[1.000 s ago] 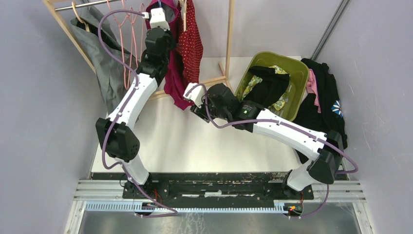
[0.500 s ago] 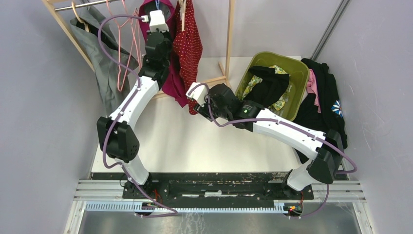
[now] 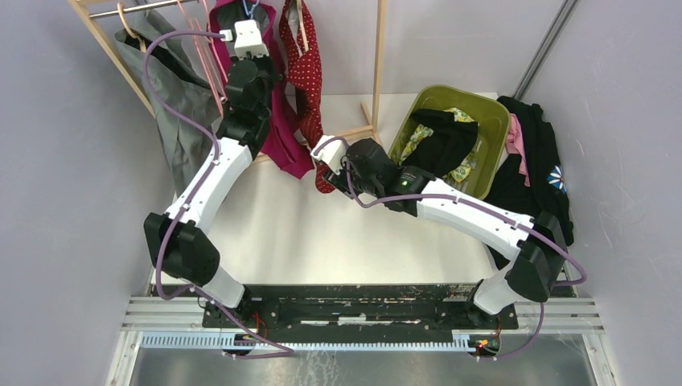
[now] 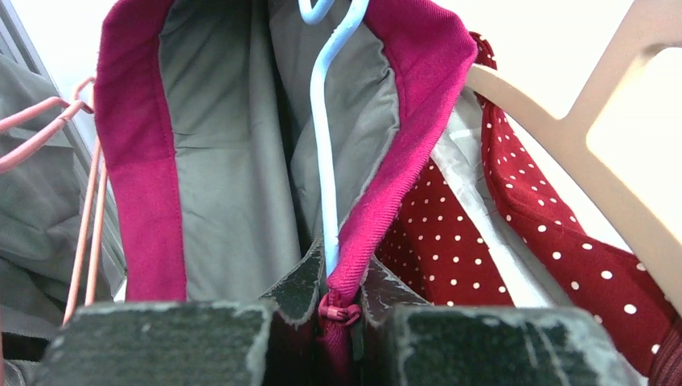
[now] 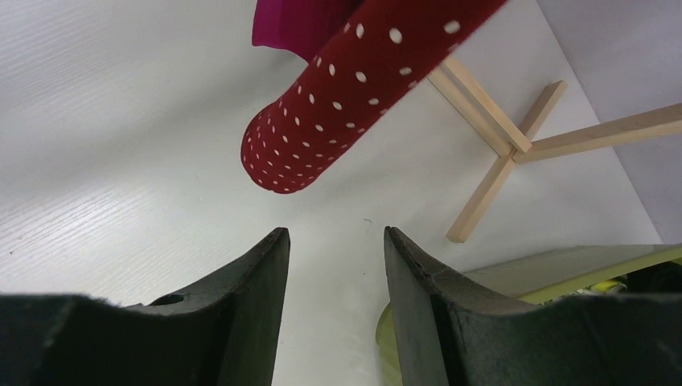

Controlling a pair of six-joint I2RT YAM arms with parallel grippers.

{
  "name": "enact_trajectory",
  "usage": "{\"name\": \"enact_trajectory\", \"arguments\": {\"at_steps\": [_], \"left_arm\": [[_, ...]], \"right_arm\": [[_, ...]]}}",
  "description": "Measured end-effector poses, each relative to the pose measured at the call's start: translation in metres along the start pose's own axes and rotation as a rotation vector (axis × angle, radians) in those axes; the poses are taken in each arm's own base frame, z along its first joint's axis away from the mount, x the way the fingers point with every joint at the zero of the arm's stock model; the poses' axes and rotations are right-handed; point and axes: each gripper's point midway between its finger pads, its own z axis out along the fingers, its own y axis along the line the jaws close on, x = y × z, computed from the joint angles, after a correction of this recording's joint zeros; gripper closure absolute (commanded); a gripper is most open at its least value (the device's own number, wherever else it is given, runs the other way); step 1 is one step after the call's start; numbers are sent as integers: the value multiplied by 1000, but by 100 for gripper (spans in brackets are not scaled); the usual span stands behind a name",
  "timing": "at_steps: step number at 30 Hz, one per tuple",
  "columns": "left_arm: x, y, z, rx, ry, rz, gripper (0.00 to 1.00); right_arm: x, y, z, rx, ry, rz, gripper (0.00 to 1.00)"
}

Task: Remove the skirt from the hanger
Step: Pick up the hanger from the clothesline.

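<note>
The magenta skirt (image 3: 291,149) hangs from a light-blue hanger (image 3: 251,10) on the wooden rack; its grey lining and waistband fill the left wrist view (image 4: 145,161). My left gripper (image 3: 251,26) is high at the rail, shut on the skirt's waistband at the zip (image 4: 336,269), with the blue hanger wire (image 4: 323,161) running between the fingers. My right gripper (image 3: 331,173) is open and empty (image 5: 336,241), well above the table, just short of the hem of a red white-dotted garment (image 5: 354,80).
The red dotted garment (image 3: 306,72) hangs on a wooden hanger (image 4: 579,161) right of the skirt. A grey garment (image 3: 173,104) and pink wire hangers (image 3: 205,60) hang left. The rack's foot (image 5: 499,153) stands nearby. A green basket (image 3: 489,108) and black clothes (image 3: 535,153) lie at the right.
My left arm has moved slightly left and up, carrying the magenta skirt and its hanger with it. My right gripper has shifted slightly and stays open.
</note>
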Motion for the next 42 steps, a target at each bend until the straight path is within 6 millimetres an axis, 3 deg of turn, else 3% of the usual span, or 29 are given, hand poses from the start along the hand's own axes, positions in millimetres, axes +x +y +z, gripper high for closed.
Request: {"name": "enact_trajectory", "arguments": {"at_steps": [14, 18, 21, 25, 27, 35, 42], "left_arm": [[10, 8, -36, 43, 25, 1, 97], [29, 0, -40, 111, 102, 28, 97], [55, -9, -50, 179, 205, 59, 97], [84, -13, -74, 254, 343, 92, 97], [87, -11, -87, 273, 381, 100, 97], [58, 5, -150, 342, 442, 115, 97], [35, 19, -204, 413, 460, 147, 97]], "right_arm": [[10, -4, 4, 31, 27, -9, 47], [14, -12, 3, 59, 44, -18, 47], [13, -17, 0, 62, 54, -25, 46], [-1, -23, -11, 59, 33, -35, 45], [-13, -28, -23, 57, 4, -44, 45], [-60, -51, -77, 92, -130, -83, 45], [-67, -51, -86, 75, -146, -93, 47]]}}
